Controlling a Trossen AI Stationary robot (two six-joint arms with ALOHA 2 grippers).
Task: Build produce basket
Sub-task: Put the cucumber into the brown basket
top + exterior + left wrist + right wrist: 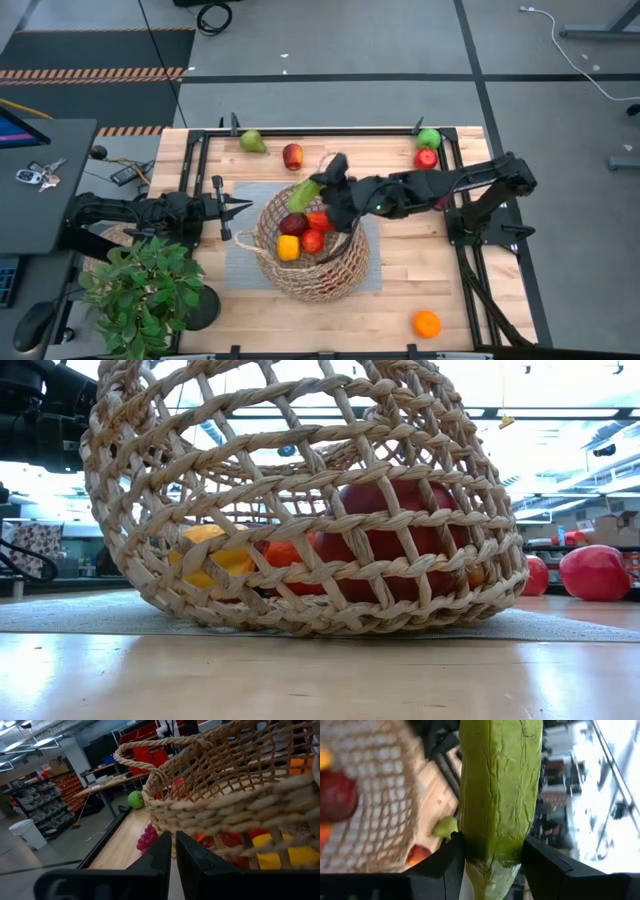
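Between right gripper [492, 857] fingers, green vegetable [499, 785]

I see 2 dark, near-black arms, boxy jointed links. Left arm [150, 213] ends in 2 thin pointed black fingers [236, 207]. Right arm [450, 185] has chunkier rounded housings; its fingers [445, 865] are matte black, flat-faced.

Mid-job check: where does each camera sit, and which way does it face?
High: overhead, looking down; both arms, basket.
Low: table height, level through the basket weave; no arm clear.
Left wrist: past the shut left gripper at the basket wall.
Right wrist: right gripper clamping a long green vegetable.
Shared: high and right wrist both show the vegetable over the basket.
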